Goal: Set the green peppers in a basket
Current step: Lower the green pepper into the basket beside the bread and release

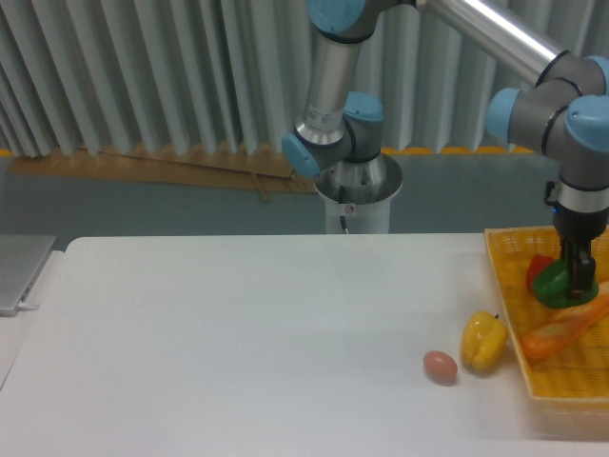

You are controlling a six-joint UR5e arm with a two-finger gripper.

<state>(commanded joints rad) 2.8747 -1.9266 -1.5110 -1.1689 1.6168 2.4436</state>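
The fingers (pixel 579 278) pinch the green pepper (pixel 551 284) over the basket (pixel 557 381), in front of a red pepper (pixel 540 268). A yellow pepper (pixel 482 342) and egg (pixel 440 366) lie on the tabletop (pixel 238 343).

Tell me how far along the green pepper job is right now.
Done: the green pepper is picked up and carried over the basket. In hand: the gripper is shut on it, beside the red pepper and the bread. Left: releasing it into the basket.
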